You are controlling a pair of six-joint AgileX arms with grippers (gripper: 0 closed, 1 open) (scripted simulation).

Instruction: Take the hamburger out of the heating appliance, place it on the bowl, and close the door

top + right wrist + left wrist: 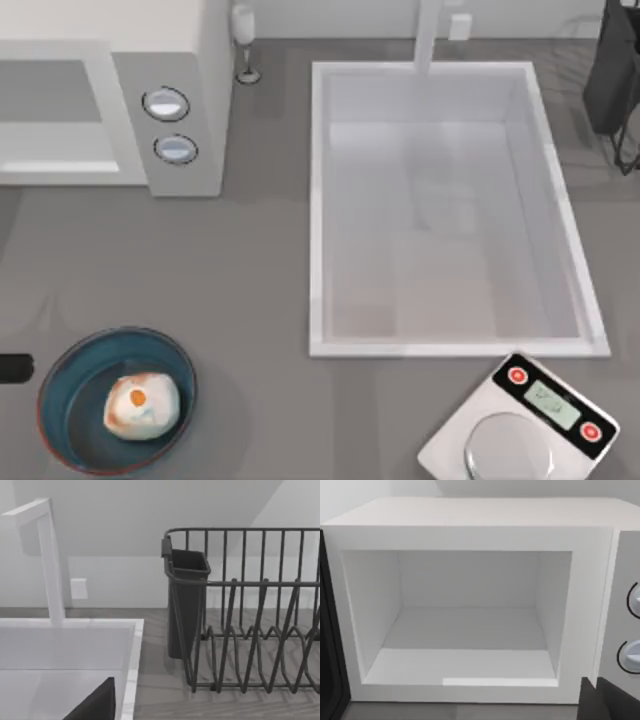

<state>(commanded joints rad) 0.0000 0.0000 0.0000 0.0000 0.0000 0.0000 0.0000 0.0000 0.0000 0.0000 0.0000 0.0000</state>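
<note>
From above, the hamburger [142, 405] already lies in the blue bowl [70, 375] at the bench's near left, well apart from the microwave [185, 80] at the far left; that step looks done. Across the left wrist view, the microwave cavity [465, 625] gapes bare, so the door is open and closing it is left; a dark part of the left claw [600, 700] shows, whether apart or together I cannot tell. Beside the sink [75, 650], the right wrist view shows a dish rack [250, 610].

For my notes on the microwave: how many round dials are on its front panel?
2. Both sit on the grey panel of the microwave, at the top view's upper left: one dial farther back, the other dial right in front of it. None seems hidden.
</note>
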